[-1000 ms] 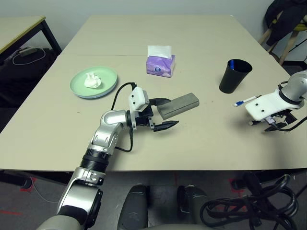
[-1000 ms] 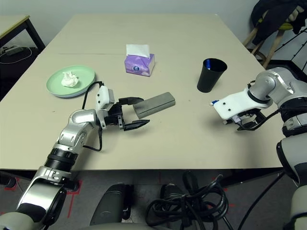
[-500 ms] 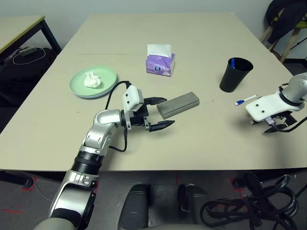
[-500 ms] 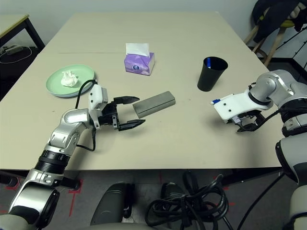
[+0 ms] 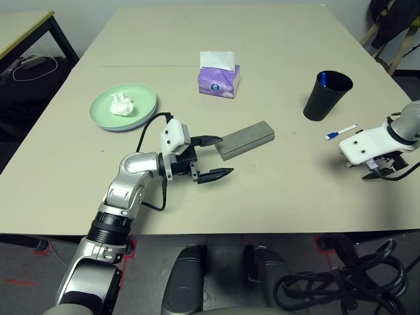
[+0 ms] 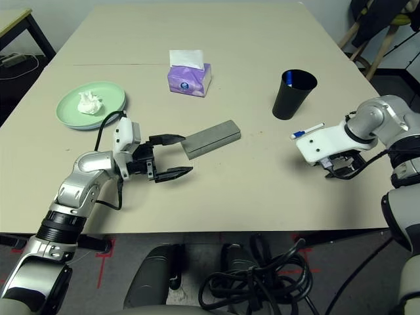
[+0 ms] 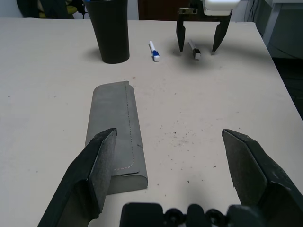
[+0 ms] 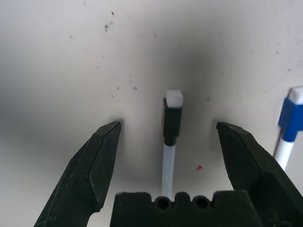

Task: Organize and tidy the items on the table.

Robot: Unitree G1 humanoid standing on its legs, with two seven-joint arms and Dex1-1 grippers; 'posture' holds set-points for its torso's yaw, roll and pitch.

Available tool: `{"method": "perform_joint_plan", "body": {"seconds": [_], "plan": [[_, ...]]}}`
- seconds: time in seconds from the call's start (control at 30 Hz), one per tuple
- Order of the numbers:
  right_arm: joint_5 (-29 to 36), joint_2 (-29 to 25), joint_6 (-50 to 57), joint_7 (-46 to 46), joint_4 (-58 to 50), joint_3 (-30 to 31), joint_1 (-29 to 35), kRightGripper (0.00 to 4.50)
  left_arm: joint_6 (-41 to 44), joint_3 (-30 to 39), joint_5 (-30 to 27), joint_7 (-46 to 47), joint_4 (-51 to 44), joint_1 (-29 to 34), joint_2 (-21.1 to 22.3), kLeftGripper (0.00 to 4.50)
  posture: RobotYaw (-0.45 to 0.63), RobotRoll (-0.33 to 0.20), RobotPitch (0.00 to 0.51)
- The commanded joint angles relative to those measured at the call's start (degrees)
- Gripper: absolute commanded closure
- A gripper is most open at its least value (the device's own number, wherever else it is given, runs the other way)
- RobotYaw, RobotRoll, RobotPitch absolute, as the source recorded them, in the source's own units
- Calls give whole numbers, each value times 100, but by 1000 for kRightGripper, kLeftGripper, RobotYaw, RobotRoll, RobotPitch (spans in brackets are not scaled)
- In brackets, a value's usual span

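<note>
Left eye view: the beige desk (image 5: 275, 197) fills the scene, and against the earlier frames the whole picture has shifted slightly, which is camera motion, not motion of the things. What has changed on the desk: the left claw (image 5: 211, 158) has backed off only slightly toward the robot's left, and its spread fingers are still at the end of the grey glasses case (image 5: 246, 139); the case has stayed put. The left claw points level toward the robot's right, empty, with one fingertip just beside the near end of the case. The right claw (image 6: 341, 167) has hardly moved; it points down at the desk at the right, fingers spread, holding nothing. The pale-green plate (image 5: 141, 105) lies at the far left with the crumpled white tissue wad (image 5: 121, 104) on it. The purple tissue box (image 5: 218, 81) stands at centre far. The black cup (image 5: 326, 96) stands upright to the right of the case. The case lies flat at centre, long axis diagonal, rising from near-left to far-right. The blue-white pen (image 5: 339, 132) lies between the cup and the right claw, long axis also diagonal, blue cap end toward the near-left. Right wrist view: a slim white and black stick (image 8: 170, 142) lies on the desk between the right claw's spread fingers, untouched.
</note>
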Motion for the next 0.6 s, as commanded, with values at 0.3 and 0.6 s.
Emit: {"method": "perform_joint_plan", "body": {"seconds": [0.3, 0.6], "plan": [[47, 71, -107, -114, 144, -24, 303, 2441, -54, -16, -75, -12, -89, -4, -8, 0, 120, 0, 184], [54, 167, -158, -160, 142, -26, 328, 4169, -53, -14, -64, 14, -100, 8, -4, 0, 129, 0, 171]]}}
